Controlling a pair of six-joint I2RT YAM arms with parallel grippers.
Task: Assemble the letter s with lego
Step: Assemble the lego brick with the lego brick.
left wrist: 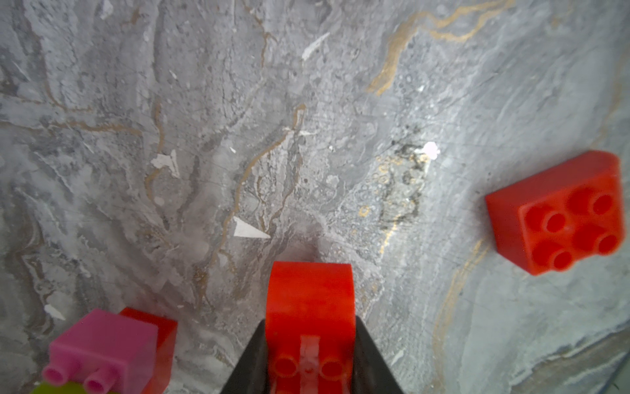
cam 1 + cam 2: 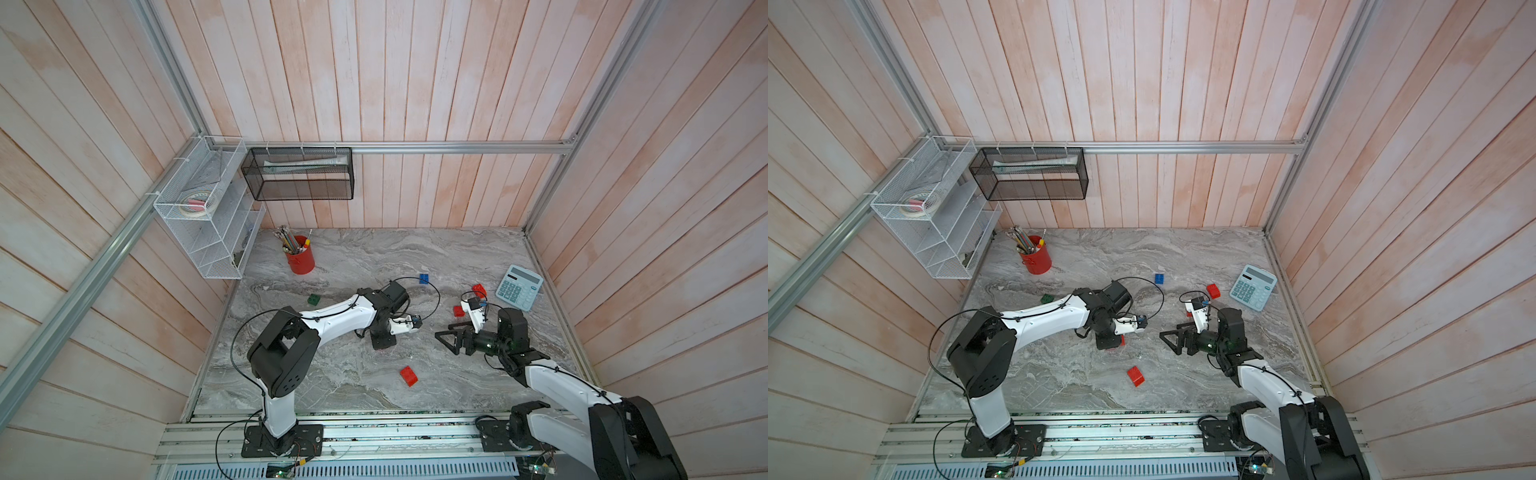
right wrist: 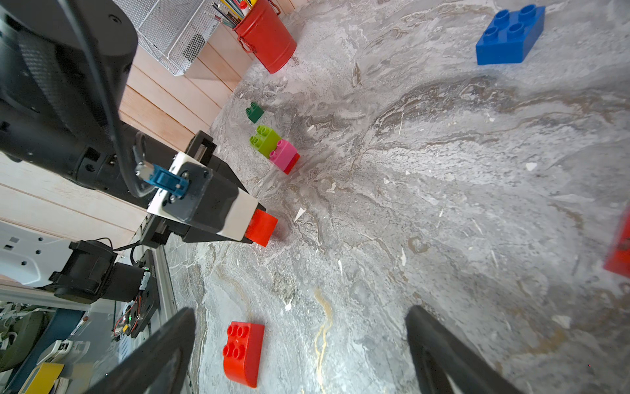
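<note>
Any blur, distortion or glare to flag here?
Left wrist view: held red brick and pink brick are soft, too close. Right wrist view: strong wide-angle bending; cropped red brick smeared. Both top views: even light, no glare.

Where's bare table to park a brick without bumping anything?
Free: the back strip between pencil cup and calculator, behind the blue brick; the front edge past the lone red brick. Crowded: red bricks beside the calculator, and the lime-pink stack.

I can't read any text, number or label from here. The calculator (image 2: 519,287) shows keys and a display in both top views, but its markings are too small for me to make out.
</note>
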